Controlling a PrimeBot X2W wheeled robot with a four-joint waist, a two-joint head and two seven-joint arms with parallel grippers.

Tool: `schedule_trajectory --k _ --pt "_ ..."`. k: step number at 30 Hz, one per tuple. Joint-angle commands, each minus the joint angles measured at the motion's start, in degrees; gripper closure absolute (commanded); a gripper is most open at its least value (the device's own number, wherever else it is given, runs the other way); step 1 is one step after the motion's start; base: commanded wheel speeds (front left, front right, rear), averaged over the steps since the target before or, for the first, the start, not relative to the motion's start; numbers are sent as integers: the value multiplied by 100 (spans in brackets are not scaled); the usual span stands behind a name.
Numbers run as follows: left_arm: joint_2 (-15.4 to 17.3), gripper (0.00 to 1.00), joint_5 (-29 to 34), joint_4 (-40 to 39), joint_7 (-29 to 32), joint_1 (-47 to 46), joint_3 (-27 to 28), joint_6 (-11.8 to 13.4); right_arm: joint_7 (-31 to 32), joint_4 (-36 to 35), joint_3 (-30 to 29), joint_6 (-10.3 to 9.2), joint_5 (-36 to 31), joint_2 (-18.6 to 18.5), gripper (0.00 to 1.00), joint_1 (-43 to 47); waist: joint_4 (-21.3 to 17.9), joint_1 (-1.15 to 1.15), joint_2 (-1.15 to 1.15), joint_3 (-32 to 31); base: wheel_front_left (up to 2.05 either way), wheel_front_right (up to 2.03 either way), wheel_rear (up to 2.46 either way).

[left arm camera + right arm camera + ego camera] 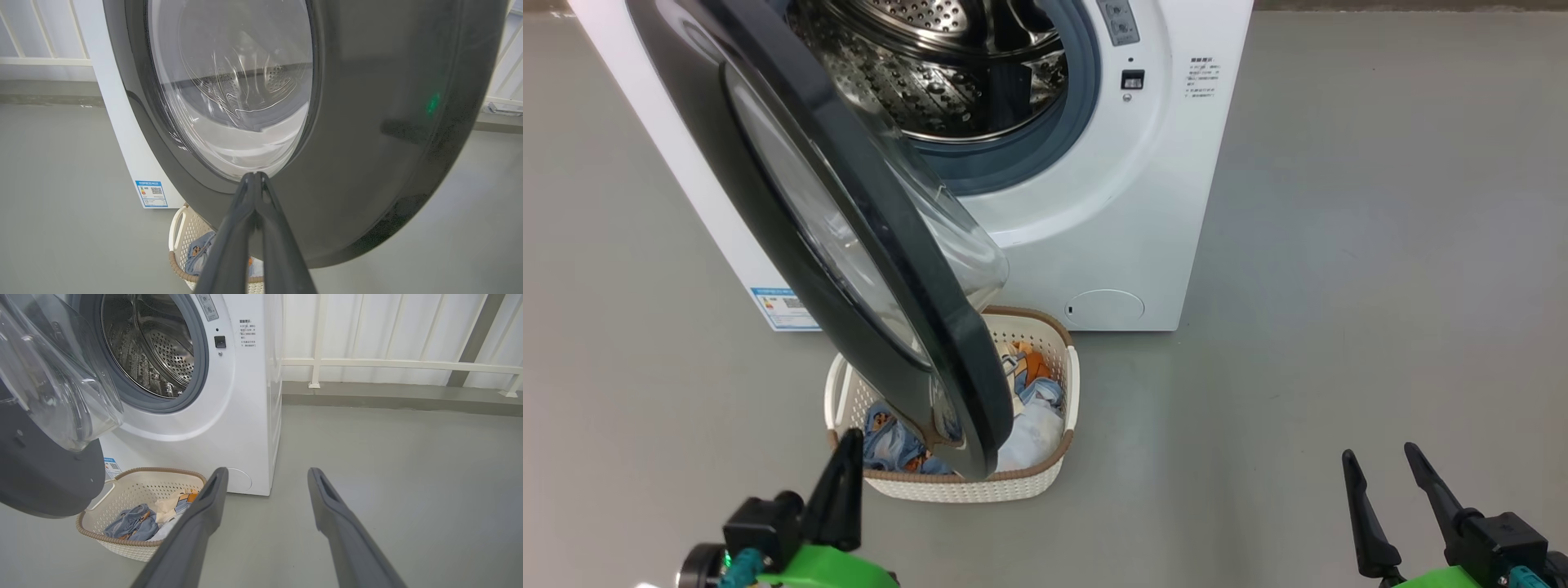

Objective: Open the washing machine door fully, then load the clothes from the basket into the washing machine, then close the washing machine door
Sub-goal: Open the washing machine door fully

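Because the washing machine door (968, 367) overhangs the basket (980, 490), the left gripper (255, 175), pinched closed, should swing it wider while the right gripper (1380, 451) gapes.

The white front-loading washing machine (1143, 204) stands with its perforated steel drum (947, 82) exposed. The glossy black washing machine door (894, 269), with its bulging clear glass bowl, is swung partway open from its left side and overhangs the cream perforated basket (964, 488), which sits just before the machine. The clothes (1033, 408), blue bear-print, cream, orange and pale, lie piled inside the basket.
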Motion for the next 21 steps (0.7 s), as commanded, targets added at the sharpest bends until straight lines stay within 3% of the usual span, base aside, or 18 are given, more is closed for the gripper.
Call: schedule_trajectory --k 1,9,15,21 --pt "88 100 -62 -193 -54 -283 265 11 -66 -121 139 9 -10 -45 0 -132 -2 0 0 11 0 0 0" --pt "233 100 -24 -699 -54 -654 803 89 -54 -100 159 9 -54 -45 0 -167 -21 0 0 35 0 0 0" --pt "269 100 154 -1772 -54 -1161 1234 262 -41 -129 167 9 -97 -45 0 -194 -38 0 0 59 0 0 0" --pt "188 100 257 -2742 -54 -1571 986 280 -44 -140 278 9 -72 -45 0 -204 -64 0 0 47 0 0 0"
